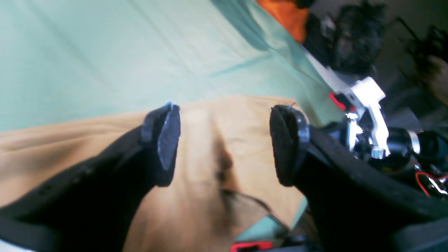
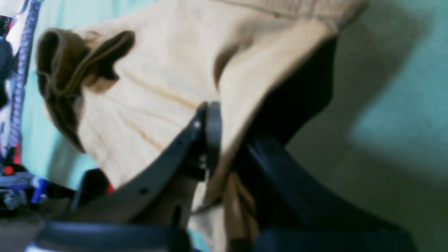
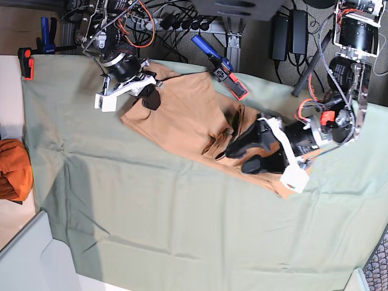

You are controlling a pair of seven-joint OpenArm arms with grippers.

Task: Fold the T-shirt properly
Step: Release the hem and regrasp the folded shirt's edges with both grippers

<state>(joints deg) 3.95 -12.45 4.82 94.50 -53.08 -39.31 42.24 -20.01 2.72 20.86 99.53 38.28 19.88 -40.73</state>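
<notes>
Right end effector was clamped on the T-shirt edge at the far left of the green-covered surface, likely to start a fold, while the left end effector hovered apart over the right edge.

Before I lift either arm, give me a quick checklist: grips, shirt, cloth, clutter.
1. Right gripper pinching the T-shirt: ok, fabric sits between the closed fingers.
2. Left gripper gripping: not ok, jaws wide open above the shirt, nothing held.
3. Shirt flat: not ok, bunched fold near its middle.
4. Green cloth smooth: not ok, wrinkled.
5. Orange bundle out of the way: ok, at the table edge.
6. Whether one layer or several are pinched: cannot tell.
</notes>
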